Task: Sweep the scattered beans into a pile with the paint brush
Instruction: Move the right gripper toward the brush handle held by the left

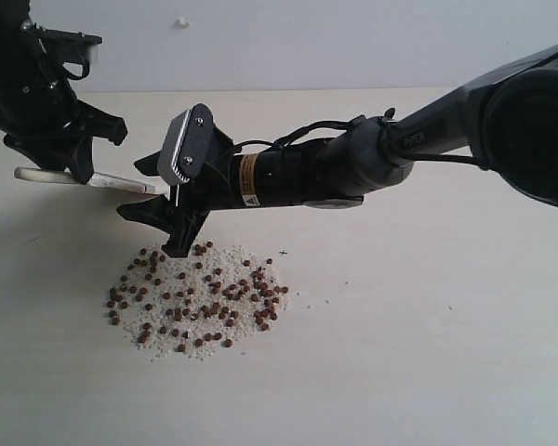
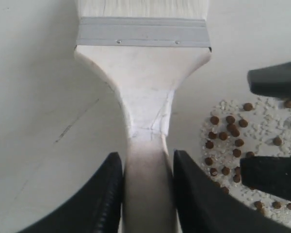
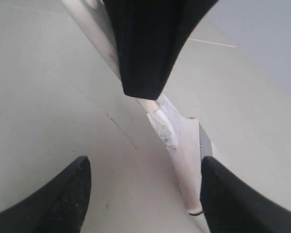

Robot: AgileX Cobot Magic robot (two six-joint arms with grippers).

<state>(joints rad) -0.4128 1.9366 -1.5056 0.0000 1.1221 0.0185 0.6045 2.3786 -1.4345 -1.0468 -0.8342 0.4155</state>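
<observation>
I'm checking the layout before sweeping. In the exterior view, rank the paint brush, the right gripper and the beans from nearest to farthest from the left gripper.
1. paint brush: held by the left gripper between its fingers, at the left.
2. right gripper: open, beside the bristle end, towards the middle.
3. beans: scattered lower in the view, past the right gripper.

Pale cream table [image 1: 428,372] fills most of exterior view, from 3 through 6 to 9 o'clock. Surface matt, smooth, evenly lit; shadows on it soft and diffuse. Plain whitish-grey wall [image 1: 307,37] runs behind table along 12 o'clock, meets it in straight edge. Small white blob [image 1: 180,20] on wall toward 11 o'clock. Tiny dark cross mark [image 1: 283,252] on table near centre. Faint thin scratch [image 2: 70,127] on tabletop, seen in left wrist view.
</observation>
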